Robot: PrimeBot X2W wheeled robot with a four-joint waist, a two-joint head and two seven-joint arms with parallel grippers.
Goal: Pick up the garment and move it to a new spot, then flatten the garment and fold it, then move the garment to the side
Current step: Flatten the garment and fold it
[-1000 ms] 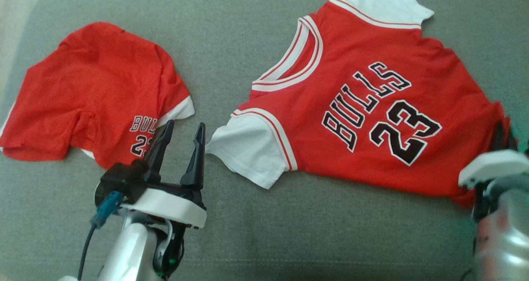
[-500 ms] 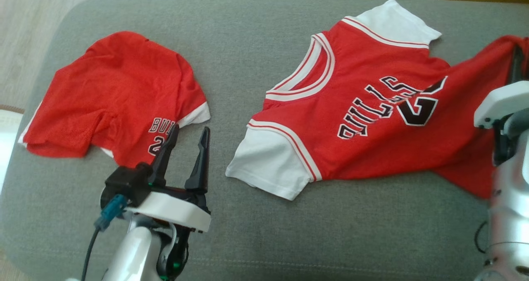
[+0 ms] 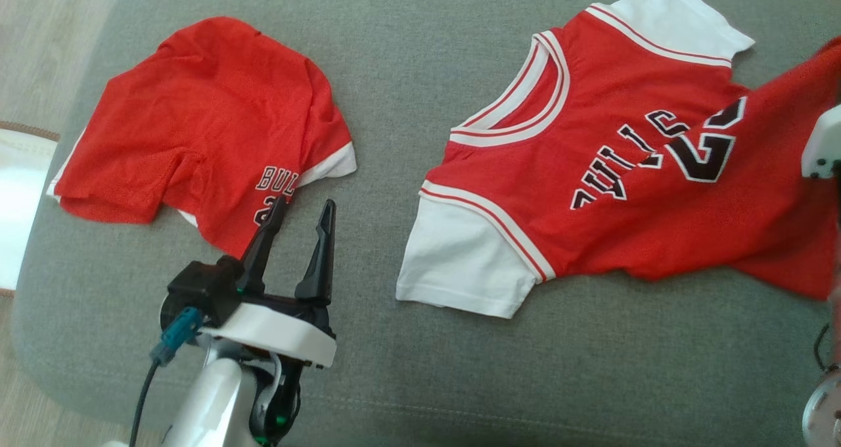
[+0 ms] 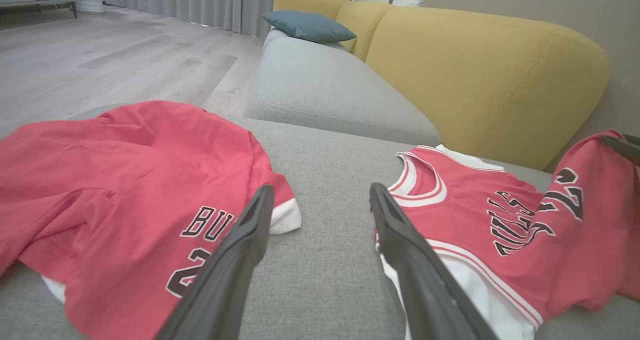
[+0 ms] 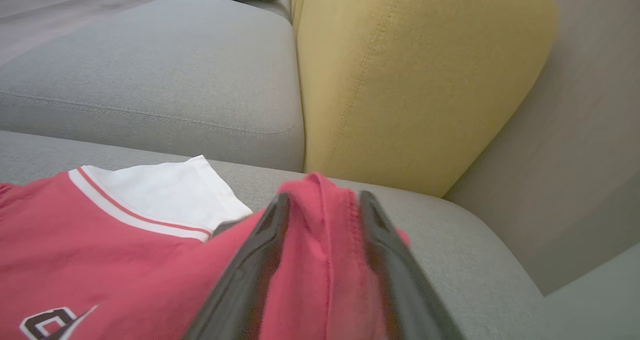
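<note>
Fingers [image 5: 250,270] of the right gripper [image 5: 323,197] are opening to let go of the hem of a red Bulls jersey [image 3: 591,190], still raised near the right edge of a grey sofa cushion [image 3: 420,52], collar and white sleeves lying flat toward the middle. Near the front edge the left gripper [image 3: 303,202], fingers apart, hovers between it and a pair of red shorts. A slow, level carry would likely keep the slack cloth from bunching. Behind, a yellow backrest [image 5: 400,80] and pale wood floor [image 4: 100,65] frame the room.

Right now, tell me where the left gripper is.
Head view, lower left: the left gripper hovers open above the grey cushion, between the red shorts to its left and the white sleeve of the jersey to its right.
</note>
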